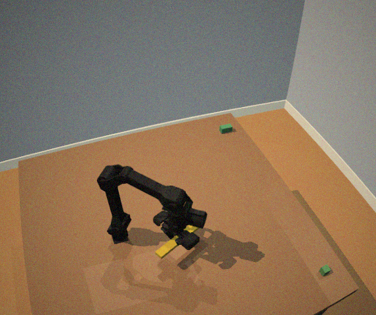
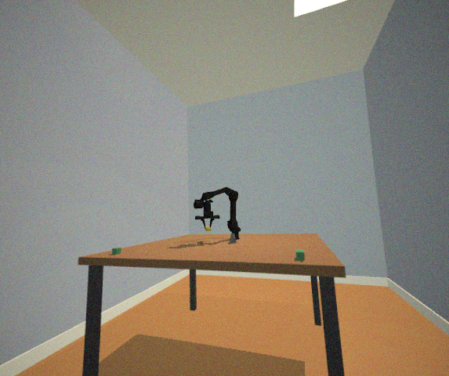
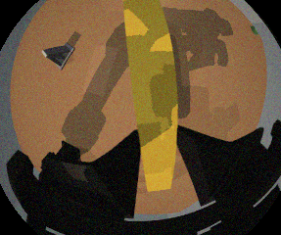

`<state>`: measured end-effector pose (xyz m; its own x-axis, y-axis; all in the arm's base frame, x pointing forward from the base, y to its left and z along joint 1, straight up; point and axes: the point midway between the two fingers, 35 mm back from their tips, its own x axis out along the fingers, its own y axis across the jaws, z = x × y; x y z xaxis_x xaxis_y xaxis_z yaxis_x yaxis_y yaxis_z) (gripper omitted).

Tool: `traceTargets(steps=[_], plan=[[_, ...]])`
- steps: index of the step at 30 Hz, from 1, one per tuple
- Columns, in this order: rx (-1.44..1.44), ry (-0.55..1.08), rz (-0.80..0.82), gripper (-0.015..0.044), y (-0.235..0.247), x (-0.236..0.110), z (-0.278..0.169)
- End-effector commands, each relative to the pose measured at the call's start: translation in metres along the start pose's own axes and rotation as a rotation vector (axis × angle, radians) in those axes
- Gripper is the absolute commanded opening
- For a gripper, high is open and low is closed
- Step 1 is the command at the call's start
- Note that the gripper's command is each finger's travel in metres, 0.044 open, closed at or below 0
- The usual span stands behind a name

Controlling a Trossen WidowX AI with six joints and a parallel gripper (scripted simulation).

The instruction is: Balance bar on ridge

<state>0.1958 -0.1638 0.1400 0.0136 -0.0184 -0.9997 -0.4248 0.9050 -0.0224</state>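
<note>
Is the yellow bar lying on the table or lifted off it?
Lifted: the gripper holds the yellow bar clear above the table.

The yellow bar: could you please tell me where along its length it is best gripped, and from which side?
Grip the yellow bar near its middle, from straight above, jaws across its narrow width. It is long, flat and slim, so a central hold keeps it level for the grey ridge. The gripper holds it nearer one end, lifted off the table.

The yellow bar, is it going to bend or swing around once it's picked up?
The yellow bar looks straight and flat-sided, so probably stiff. The end effector is shut on it nearer one end, so the long free end may sag or pivot. Flat faces suggest it won't roll.
</note>
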Motion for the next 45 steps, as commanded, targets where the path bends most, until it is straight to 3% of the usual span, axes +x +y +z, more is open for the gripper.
traceTargets(steps=[1,16,45], plan=[[-0.004,-0.006,-0.002,0.0,0.001,-0.012,0.0],[0.131,-0.01,0.001,0.0,0.023,-0.023,0.027],[0.581,-0.014,0.014,0.0,0.113,-0.026,0.097]])
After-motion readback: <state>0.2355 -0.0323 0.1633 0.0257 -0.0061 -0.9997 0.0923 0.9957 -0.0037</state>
